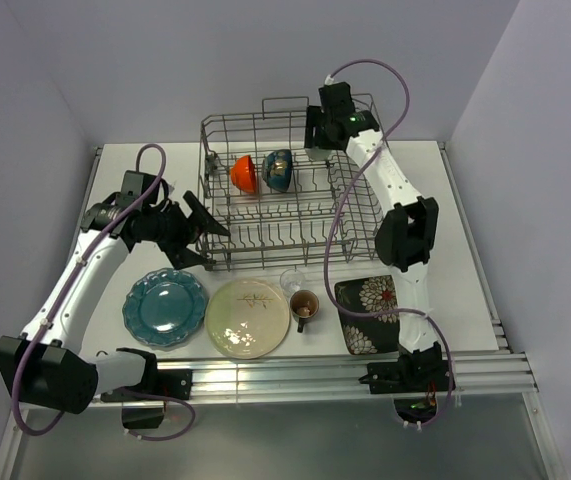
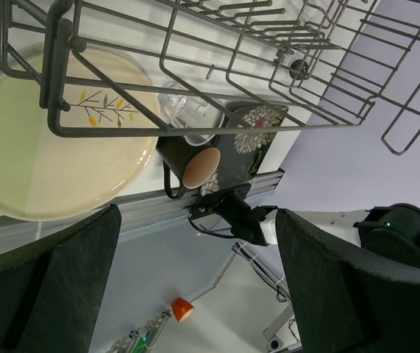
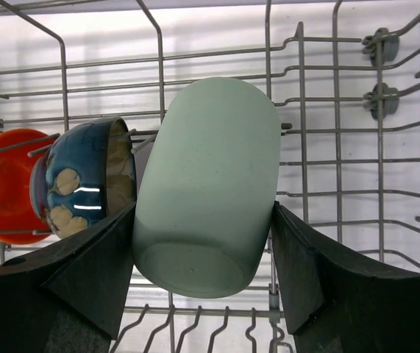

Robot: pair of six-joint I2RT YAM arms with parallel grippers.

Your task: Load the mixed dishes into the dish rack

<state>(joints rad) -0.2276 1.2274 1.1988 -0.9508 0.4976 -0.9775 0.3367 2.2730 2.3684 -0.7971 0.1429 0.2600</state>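
**Cup Poised Over Rack**

Upper right of the overhead view, the right gripper clasps the pale green cup above the dish rack. It is best lowered clear of the dark bowl before release. The left gripper gapes wide, empty.

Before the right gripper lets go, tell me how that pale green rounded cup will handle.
The pale green cup looks smooth and rounded, so it may twist in the right gripper. It seems rigid, likely breakable. Released tilted into the grey wire dish rack, it could roll.
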